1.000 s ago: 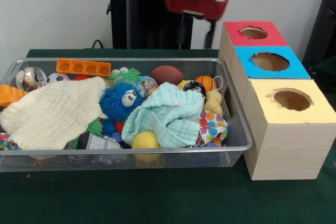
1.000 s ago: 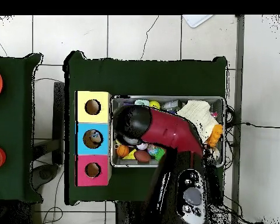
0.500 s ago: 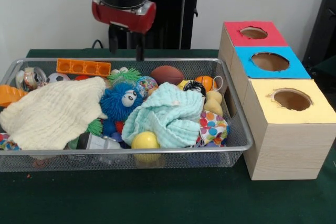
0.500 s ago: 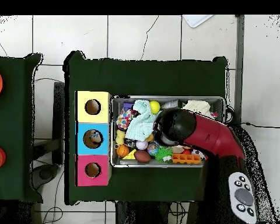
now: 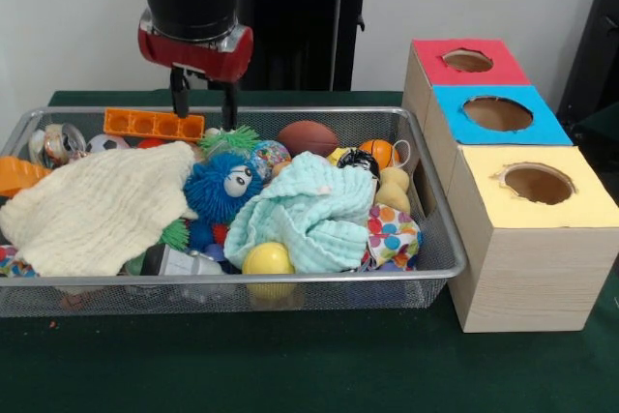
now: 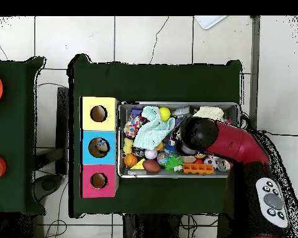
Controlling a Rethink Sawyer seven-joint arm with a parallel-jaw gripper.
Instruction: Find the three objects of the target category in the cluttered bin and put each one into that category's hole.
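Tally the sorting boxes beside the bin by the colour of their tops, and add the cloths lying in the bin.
Red-topped box: 1
Blue-topped box: 1
Yellow-topped box: 1
Cream cloth: 1
Light blue cloth: 1
Total: 5

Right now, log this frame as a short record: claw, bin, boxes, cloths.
claw: the claw is open and empty, above the middle of the bin
bin: wire bin full of toys
cloths: cream cloth and pale blue cloth lying over toys
boxes: red box, blue box, yellow box in a row beside the bin
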